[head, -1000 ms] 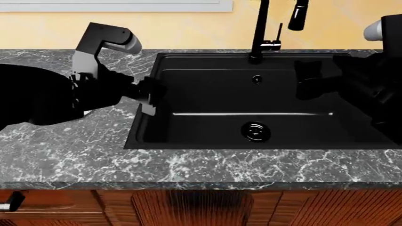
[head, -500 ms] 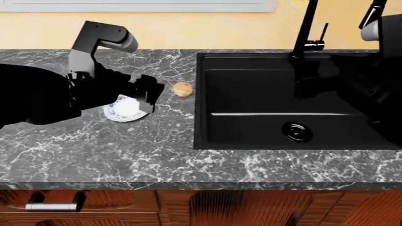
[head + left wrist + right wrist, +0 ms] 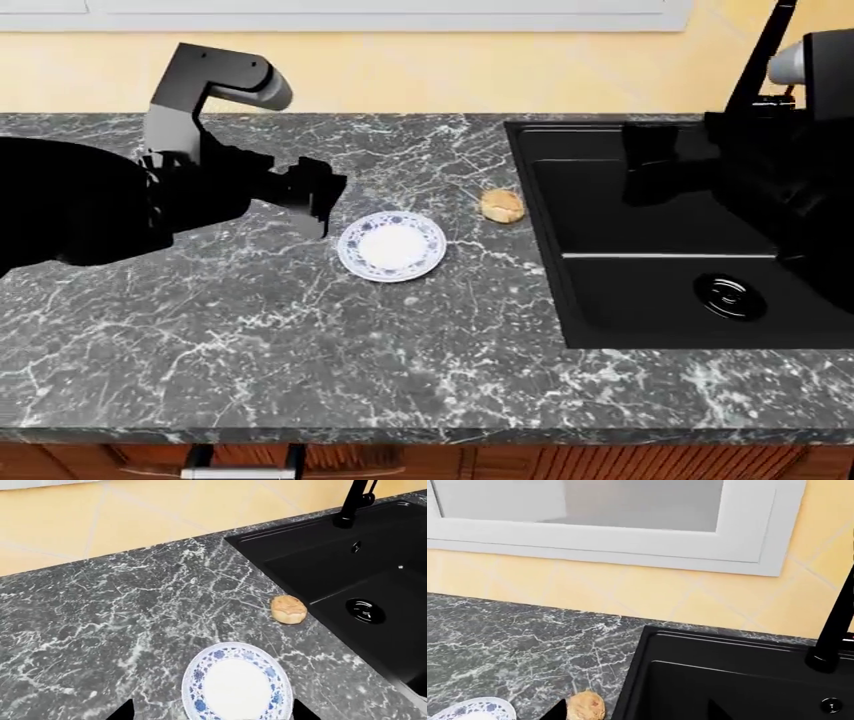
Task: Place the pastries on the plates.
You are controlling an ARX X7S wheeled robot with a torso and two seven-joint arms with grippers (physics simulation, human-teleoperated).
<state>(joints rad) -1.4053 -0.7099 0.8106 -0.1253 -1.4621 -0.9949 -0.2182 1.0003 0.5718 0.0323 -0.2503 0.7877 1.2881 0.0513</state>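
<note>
A white plate with a blue patterned rim [image 3: 391, 246] lies on the dark marble counter, bare. It also shows in the left wrist view [image 3: 237, 685] and at the edge of the right wrist view [image 3: 474, 710]. A golden-brown bun [image 3: 502, 205] sits on the counter between the plate and the sink, also seen in the left wrist view [image 3: 288, 609] and the right wrist view [image 3: 586, 706]. My left gripper [image 3: 320, 198] is open and empty, held above the counter left of the plate [image 3: 212, 716]. My right gripper [image 3: 654, 165] is open and empty over the sink [image 3: 637, 714]. The white-iced pastry and the cream-white plate are out of view.
A black sink [image 3: 681, 250] with a black tap [image 3: 761, 60] is set into the counter at the right. A yellow tiled wall and a window sill [image 3: 627, 545] run along the back. The counter's front edge [image 3: 400, 435] is near the bottom.
The head view has shifted left along the counter: the sink has slid to the right in view, and the plate and bun have come into view. Both arms keep their pose.
</note>
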